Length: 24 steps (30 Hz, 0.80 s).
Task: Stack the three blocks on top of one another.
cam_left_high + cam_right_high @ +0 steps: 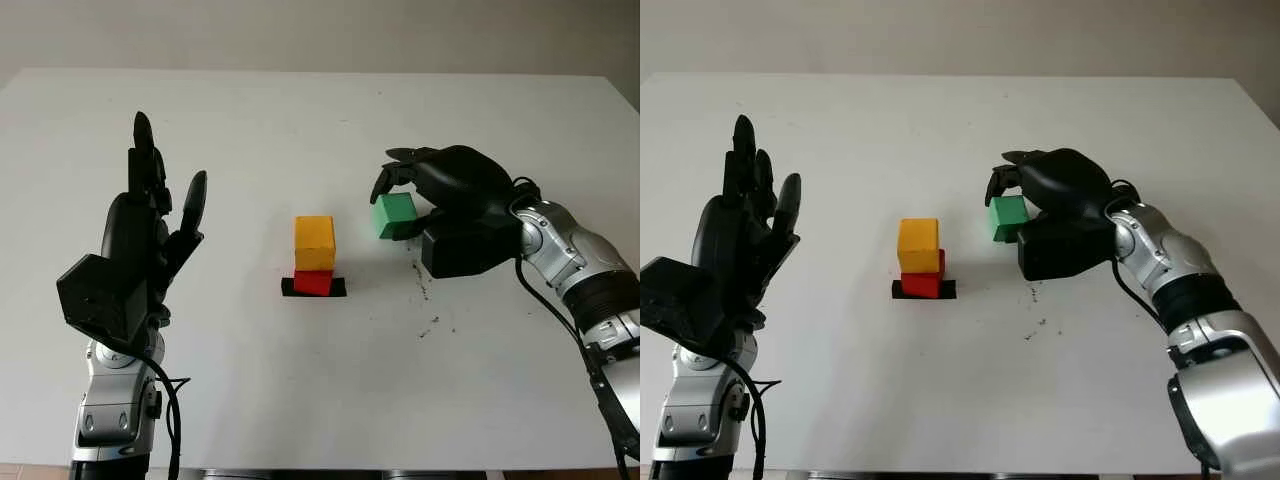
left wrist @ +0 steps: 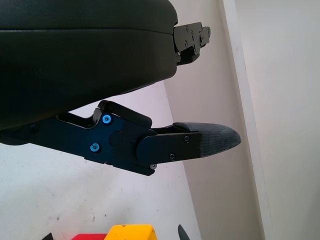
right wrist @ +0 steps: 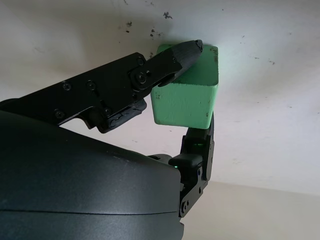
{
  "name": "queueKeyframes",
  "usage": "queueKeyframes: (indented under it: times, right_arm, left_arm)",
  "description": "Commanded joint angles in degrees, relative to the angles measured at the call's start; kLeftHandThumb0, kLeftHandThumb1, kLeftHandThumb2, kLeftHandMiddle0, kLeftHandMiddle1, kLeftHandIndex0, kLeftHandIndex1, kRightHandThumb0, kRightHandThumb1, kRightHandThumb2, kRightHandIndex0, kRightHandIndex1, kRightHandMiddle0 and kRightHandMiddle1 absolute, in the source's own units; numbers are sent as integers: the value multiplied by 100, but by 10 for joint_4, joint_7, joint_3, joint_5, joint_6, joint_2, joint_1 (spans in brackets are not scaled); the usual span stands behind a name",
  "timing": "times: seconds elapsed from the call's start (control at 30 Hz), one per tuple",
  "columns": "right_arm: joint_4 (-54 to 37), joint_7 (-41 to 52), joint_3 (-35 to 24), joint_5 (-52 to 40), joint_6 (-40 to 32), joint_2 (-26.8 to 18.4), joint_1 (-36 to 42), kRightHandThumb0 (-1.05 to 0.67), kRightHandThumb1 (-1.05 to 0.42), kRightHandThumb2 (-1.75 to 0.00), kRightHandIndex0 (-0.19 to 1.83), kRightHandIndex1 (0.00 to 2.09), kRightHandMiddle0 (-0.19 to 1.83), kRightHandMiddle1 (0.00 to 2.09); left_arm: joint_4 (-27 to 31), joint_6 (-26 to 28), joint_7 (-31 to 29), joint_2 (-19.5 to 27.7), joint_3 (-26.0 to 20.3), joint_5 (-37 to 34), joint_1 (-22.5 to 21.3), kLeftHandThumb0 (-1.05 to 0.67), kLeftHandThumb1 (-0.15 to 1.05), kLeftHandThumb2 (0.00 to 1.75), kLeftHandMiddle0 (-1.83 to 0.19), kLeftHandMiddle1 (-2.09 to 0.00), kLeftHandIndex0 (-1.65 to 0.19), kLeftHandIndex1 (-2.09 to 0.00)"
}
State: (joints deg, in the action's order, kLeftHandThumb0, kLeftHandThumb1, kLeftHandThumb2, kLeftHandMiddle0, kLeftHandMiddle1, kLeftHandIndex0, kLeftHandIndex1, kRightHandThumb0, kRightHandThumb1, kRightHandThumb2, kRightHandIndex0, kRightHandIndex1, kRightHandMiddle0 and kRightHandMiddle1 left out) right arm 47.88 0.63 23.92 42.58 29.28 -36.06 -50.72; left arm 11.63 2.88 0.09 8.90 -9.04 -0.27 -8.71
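With yellow block (image 1: 314,243) already on red block (image 1: 313,281), right hand (image 1: 452,205) pinches green block (image 3: 186,97) between its fingertips, clear to cap the pair; left hand (image 1: 135,245) open, parked aside

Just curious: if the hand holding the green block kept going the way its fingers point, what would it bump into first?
Probably the yellow block atop the red block. The right hand, gripping the green block, points toward that stack; depth is hard to judge.
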Motion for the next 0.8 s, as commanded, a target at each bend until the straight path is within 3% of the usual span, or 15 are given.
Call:
queueKeyframes:
  times: [0.0,0.43,0.77]
  right_arm:
    - [7,-3,4,4,5,-5,-10,-41,-96,-5,31,6,43,125]
    - [4,5,-1,-4,19,-10,-24,-42,-92,-5,35,7,48,123]
    - [-78,118,-55,-100,33,-20,-52,-36,-91,-5,36,7,49,121]
  left_arm:
    - [3,-6,1,2,-1,0,-2,-64,105,46,18,-6,17,-6]
    - [-1,-11,2,2,-2,1,-1,-63,105,47,18,-5,18,-5]
    - [-2,-12,0,0,0,-1,-1,-63,105,47,18,-5,18,-5]
